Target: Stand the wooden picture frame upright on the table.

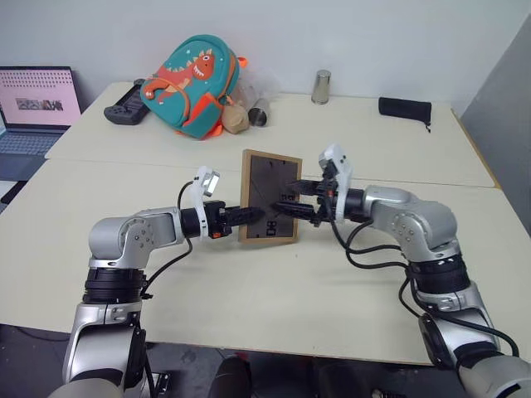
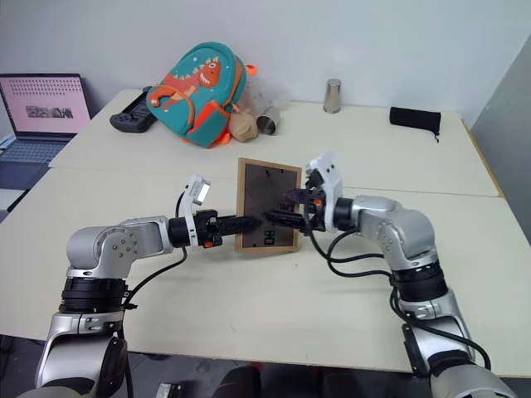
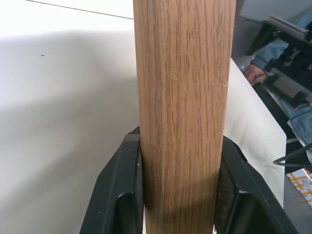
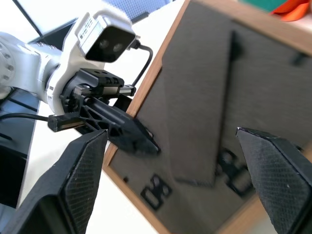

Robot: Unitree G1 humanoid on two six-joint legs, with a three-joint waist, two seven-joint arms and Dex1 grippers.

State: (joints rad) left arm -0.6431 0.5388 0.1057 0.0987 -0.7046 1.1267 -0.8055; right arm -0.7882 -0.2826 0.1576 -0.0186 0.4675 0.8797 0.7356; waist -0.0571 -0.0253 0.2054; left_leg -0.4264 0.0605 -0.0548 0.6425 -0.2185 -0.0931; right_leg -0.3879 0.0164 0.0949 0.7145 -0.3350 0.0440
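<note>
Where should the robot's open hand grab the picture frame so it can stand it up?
Probably the fold-out prop on the wooden picture frame's dark back. The back faces the robot, the left gripper already clamps the left wooden edge, and the open right gripper is right in front of the prop, so come straight at it from the robot's side.

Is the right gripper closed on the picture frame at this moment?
No: in the right wrist view the right gripper has its fingers spread wide in front of the wooden picture frame, touching nothing, while the left gripper clamps its edge.
</note>
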